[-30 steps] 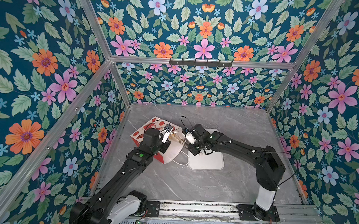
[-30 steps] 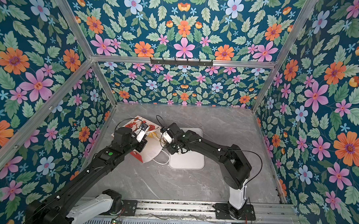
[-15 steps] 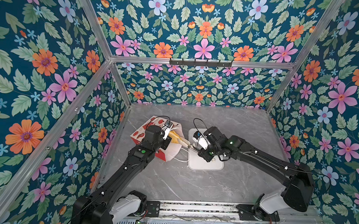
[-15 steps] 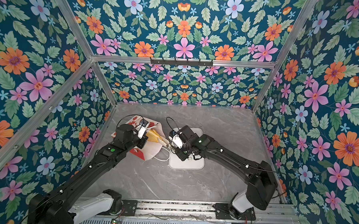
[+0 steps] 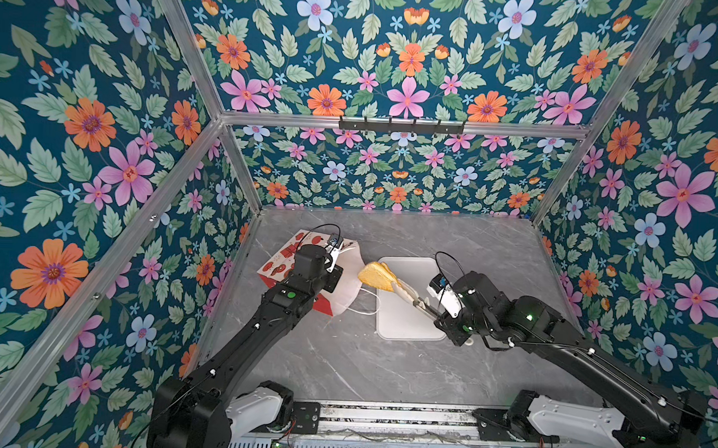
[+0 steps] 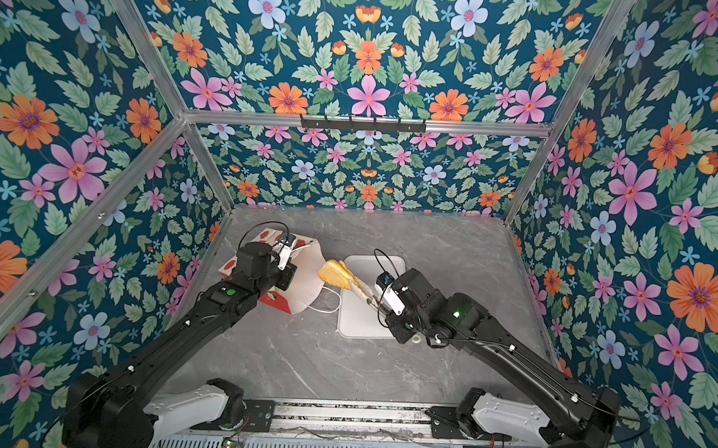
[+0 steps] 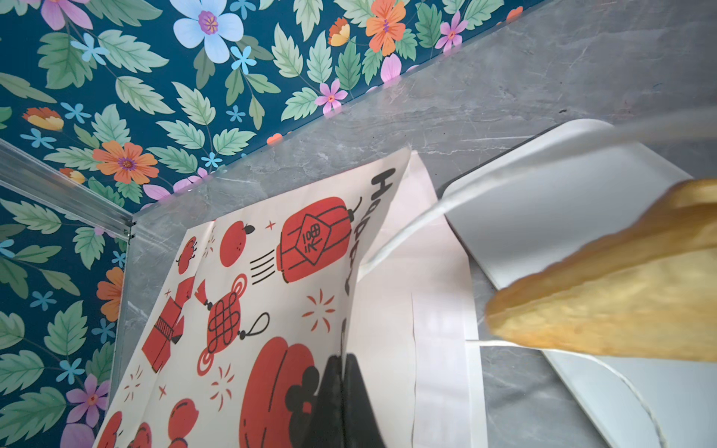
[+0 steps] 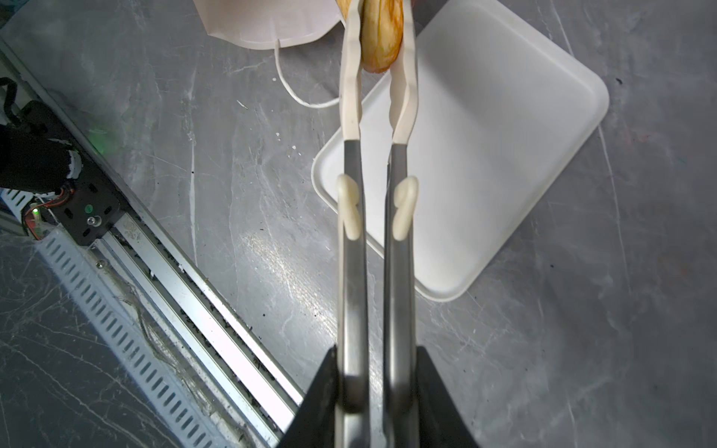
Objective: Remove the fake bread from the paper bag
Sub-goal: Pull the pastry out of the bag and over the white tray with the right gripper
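Right now the right hand (image 8: 378, 391) is clamped on tongs (image 8: 351, 252) pinching one piece of fake bread (image 5: 375, 275), held at centre frame between the paper bag (image 5: 283, 257) mouth and the white tray (image 5: 407, 323); the left hand (image 7: 343, 368) is closed tight on the bag's rim.

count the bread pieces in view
1: a yellow bread held in the tongs, just outside the bag mouth, by the tray edge. Others may be hidden in the bag.
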`<action>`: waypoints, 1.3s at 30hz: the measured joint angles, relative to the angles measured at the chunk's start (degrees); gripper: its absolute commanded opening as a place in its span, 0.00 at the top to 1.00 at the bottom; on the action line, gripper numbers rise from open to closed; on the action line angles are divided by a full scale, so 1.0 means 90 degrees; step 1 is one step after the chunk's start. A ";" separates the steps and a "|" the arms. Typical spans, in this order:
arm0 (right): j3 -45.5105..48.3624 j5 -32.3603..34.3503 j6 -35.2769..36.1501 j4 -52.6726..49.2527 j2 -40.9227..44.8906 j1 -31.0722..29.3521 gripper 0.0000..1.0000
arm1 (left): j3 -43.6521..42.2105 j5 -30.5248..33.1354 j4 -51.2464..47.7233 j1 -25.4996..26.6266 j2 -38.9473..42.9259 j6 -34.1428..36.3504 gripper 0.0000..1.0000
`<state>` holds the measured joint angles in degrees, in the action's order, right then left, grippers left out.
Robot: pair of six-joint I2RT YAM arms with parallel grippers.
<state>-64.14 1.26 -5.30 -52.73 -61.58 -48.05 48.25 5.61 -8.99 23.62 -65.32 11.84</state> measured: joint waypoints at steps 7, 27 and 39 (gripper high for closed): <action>-0.0063 0.1348 -0.0391 -0.0865 -0.0206 0.0007 1.00 | -0.0002 0.0121 0.0002 -0.0002 0.0015 -0.0100 1.00; 0.0442 0.3021 -0.0775 -0.0629 -0.1149 -0.0403 1.00 | -0.0114 0.0148 -0.0002 -0.0007 0.0257 -0.0100 1.00; 0.0403 0.2628 -0.1394 -0.0590 -0.1804 -0.1049 0.97 | -0.0119 0.0158 -0.0002 -0.0007 0.0248 -0.0100 1.00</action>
<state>-60.51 24.91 -17.85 -58.04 -77.82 -57.49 47.18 7.03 -9.02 23.55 -63.09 10.94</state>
